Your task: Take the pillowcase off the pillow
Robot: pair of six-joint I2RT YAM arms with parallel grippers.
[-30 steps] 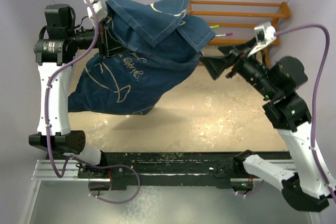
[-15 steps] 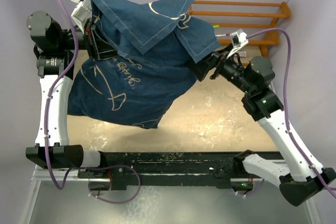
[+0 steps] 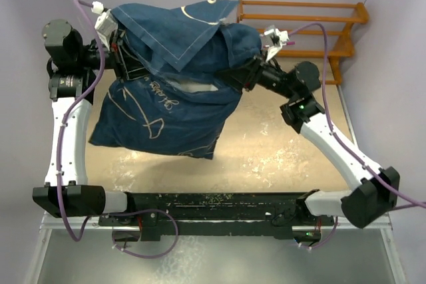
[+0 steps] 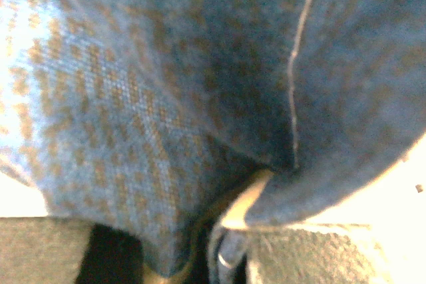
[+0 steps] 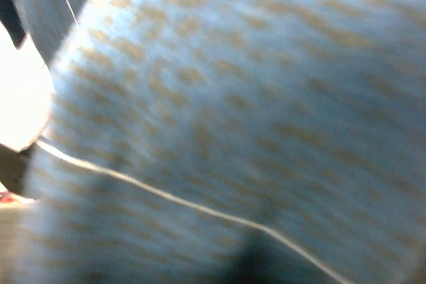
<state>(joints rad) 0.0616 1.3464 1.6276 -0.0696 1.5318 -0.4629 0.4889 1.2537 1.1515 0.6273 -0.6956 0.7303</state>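
The navy pillowcase [image 3: 166,108] with white line drawings hangs in the air over the table's far left, bulging. A thin sliver of the cream pillow [image 3: 193,87] shows through a gap in the cloth. My left gripper [image 3: 128,58] is at the bundle's upper left and is shut on a fold of the pillowcase. That fold fills the left wrist view [image 4: 166,98], pinched at the bottom between the fingers [image 4: 313,257]. My right gripper [image 3: 238,76] is pressed into the bundle's right side, its fingertips buried in cloth. Blue fabric [image 5: 233,98] fills the right wrist view and hides the jaws.
An orange wooden rack [image 3: 299,16] stands at the back right, close behind the right arm. The tan tabletop [image 3: 279,144] lies below the hanging bundle. Purple walls close in on the left, back and right.
My right arm has swung left and pushed its gripper into the pillowcase's right side. The bundle has shifted slightly right and down, and a cream sliver now shows.
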